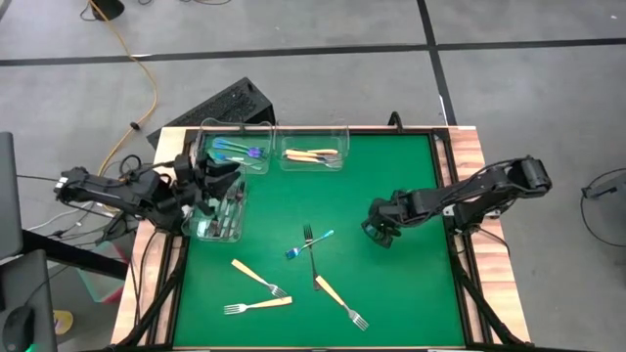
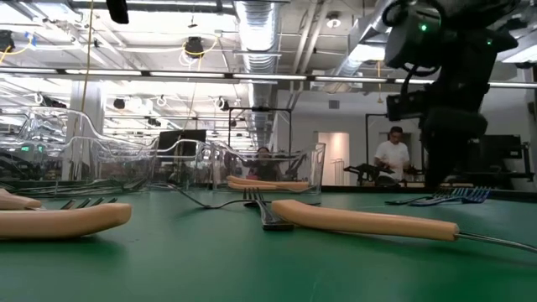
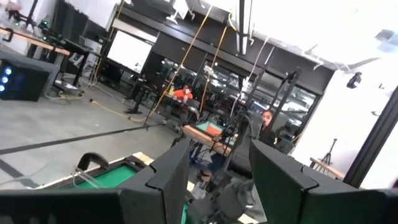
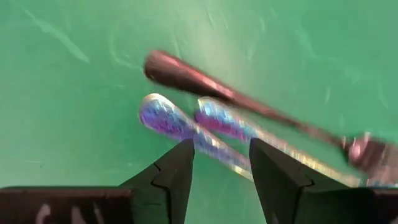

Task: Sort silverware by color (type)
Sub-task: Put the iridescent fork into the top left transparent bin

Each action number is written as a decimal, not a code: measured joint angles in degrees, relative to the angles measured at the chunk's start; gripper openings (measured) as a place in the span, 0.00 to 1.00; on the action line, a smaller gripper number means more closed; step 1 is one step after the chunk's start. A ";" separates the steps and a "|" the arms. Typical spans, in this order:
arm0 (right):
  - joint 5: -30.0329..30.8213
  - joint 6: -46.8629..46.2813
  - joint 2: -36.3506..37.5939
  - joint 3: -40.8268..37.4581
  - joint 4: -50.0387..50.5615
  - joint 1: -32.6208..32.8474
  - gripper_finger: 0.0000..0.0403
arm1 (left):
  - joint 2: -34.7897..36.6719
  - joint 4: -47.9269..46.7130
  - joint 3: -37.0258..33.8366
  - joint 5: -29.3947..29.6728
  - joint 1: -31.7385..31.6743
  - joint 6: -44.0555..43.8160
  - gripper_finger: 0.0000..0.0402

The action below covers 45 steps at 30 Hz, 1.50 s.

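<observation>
Bright, even overhead light falls on the green table (image 1: 391, 284); ceiling lamps glare, and forks (image 4: 186, 127) beside the right wrist camera blur.

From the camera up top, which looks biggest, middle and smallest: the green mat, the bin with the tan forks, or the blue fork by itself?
1. The green mat.
2. The bin with the tan forks.
3. The lone blue fork.

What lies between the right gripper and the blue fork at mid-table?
Only bare green mat in the high view: the right gripper, jaws open, sits just beside the blue fork crossing a dark fork.
</observation>
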<state>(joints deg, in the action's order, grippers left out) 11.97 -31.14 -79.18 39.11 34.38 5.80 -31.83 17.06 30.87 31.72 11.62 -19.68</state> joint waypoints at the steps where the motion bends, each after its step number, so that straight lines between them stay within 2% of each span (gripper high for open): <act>1: -0.15 -1.63 -0.08 -0.02 0.71 0.04 0.43 | 0.62 -0.04 0.00 0.00 -0.02 -0.02 0.38; 11: -4.79 -12.66 1.80 0.14 2.64 0.02 0.43 | 5.88 -1.77 0.00 -0.04 -0.02 0.68 0.38; 19: -2.71 -37.21 1.21 0.13 10.61 -3.94 0.43 | 7.67 -3.54 0.00 0.22 -0.02 0.16 0.38; 24: -2.78 -53.16 1.14 0.13 11.47 -5.33 0.44 | 7.90 -3.40 0.00 0.76 -0.02 0.18 0.38; 28: 1.60 -62.70 1.13 0.13 11.63 -6.29 0.44 | 7.86 -3.41 0.00 2.37 -0.02 -0.12 0.38; 34: 3.46 -68.15 1.12 0.13 15.52 -7.63 0.44 | 7.88 -3.40 0.00 3.41 -0.02 -0.22 0.38; 36: 3.45 -72.53 0.51 -0.11 16.23 -7.12 0.44 | 7.88 -3.41 0.00 3.29 -0.02 -0.31 0.38; 45: 4.02 -86.21 -2.59 -4.52 10.77 -4.91 0.44 | 7.88 -3.42 0.00 3.38 -0.02 0.16 0.38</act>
<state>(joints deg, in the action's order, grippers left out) 15.98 -117.35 -81.77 34.59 45.16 0.89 -23.94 13.64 30.87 35.10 11.60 -19.52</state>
